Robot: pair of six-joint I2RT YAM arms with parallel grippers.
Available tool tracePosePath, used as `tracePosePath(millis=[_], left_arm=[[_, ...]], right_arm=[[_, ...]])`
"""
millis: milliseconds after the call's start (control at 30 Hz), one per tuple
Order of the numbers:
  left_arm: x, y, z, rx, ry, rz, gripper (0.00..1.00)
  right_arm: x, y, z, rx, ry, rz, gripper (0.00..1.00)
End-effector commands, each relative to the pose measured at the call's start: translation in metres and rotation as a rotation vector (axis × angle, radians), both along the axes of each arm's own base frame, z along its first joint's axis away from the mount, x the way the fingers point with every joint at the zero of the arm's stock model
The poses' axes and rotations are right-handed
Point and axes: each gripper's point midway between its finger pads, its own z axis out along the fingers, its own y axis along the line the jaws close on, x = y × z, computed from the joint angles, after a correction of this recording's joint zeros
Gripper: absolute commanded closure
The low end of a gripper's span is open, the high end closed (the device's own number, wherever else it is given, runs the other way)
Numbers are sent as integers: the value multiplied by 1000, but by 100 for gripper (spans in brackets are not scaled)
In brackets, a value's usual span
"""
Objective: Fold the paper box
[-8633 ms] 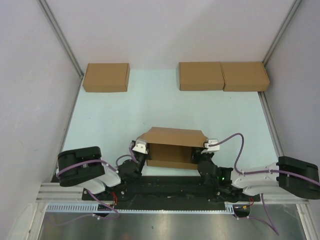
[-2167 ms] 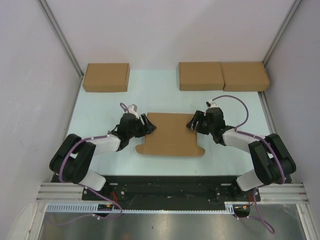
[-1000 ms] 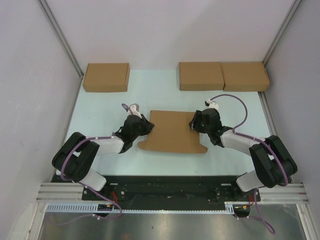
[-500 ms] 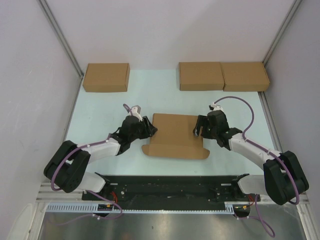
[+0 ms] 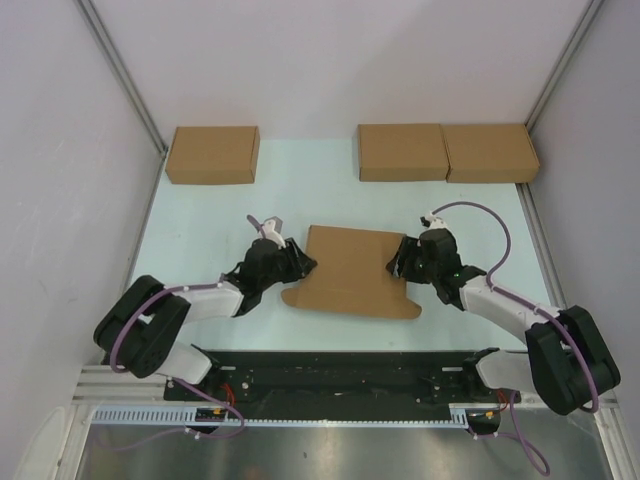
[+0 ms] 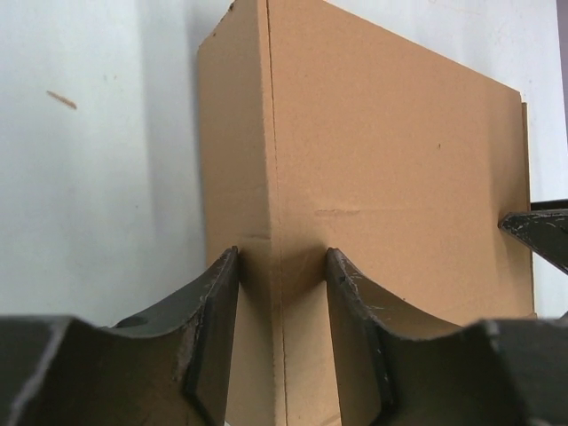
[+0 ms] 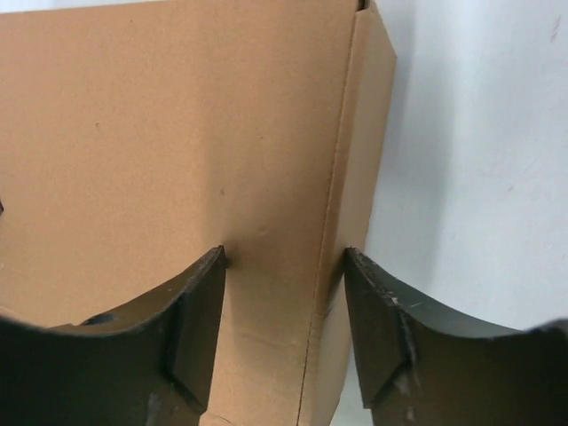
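1. Top external view, nearest first: we count two arms. Their bases sit at the near table point(image 5: 300, 195) edge and both reach inward.
2. We count two grippers, one at each short end of the paper box point(image 5: 355, 270). The left gripper point(image 5: 296, 262) is at its left end and the right gripper point(image 5: 400, 262) at its right end.
3. There is one paper box. It lies flat and lid-down at mid-table between the grippers, slightly skewed, and a small tab pokes out at each near corner.
4. Farthest back we count three other boxes along the far edge. One box point(image 5: 212, 154) sits alone on the left. A second box point(image 5: 402, 152) and a third box point(image 5: 490, 152) touch side by side on the right.
5. The left wrist view shows the left jaws. They stand apart and straddle the fold where the box's top meets its left wall. We cannot tell whether they press on the cardboard.
6. The right wrist view shows the right jaws. They are also apart and astride the right-hand fold, clamped on nothing.
7. The wrist views miss the three far boxes and the tabs. From above we cannot read the jaw gaps.
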Motion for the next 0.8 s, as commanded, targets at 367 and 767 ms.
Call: tracePosePath(millis=[367,767], left_arm=[[70,-26,-7,-13,68,-43,65],[63,-24,-13,-57,71,-11,76]], right_arm=[[78,3,-21,57,15,-33,55],[79,10,-22,54,11,-48,45]])
